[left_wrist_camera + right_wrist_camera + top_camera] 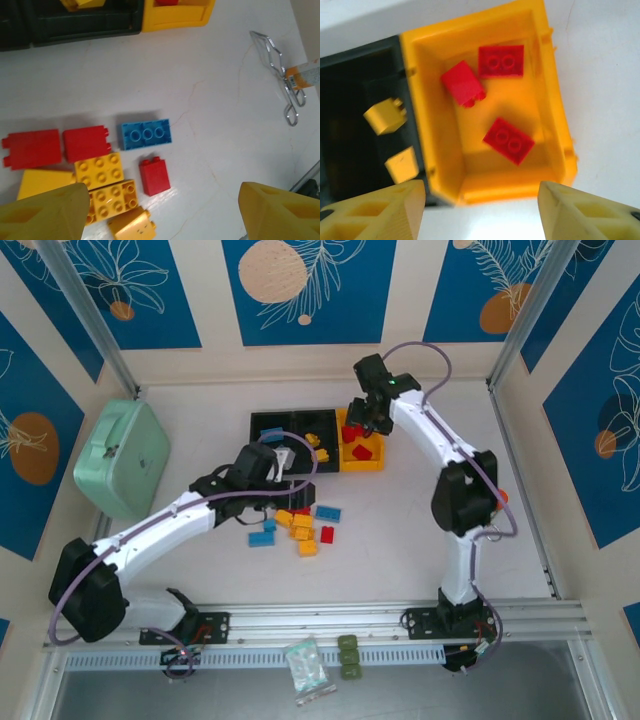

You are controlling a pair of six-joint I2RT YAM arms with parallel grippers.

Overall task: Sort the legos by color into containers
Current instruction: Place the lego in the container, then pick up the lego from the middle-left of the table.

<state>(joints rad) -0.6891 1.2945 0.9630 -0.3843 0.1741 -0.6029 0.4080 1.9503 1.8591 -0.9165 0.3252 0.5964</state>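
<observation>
grippers both open, empty: r gripper (480,205) over yellow bin (552,90) w/ 3 red legos (501,61); l gripper (162,212) over loose legos (146,134) on table (225,125).

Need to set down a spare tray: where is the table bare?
Widest bare table lies between the brick pile and the right arm, in front of the yellow bin. A smaller patch sits between the green case and the black bins. Crowded: around the pile, beside the left arm.
</observation>
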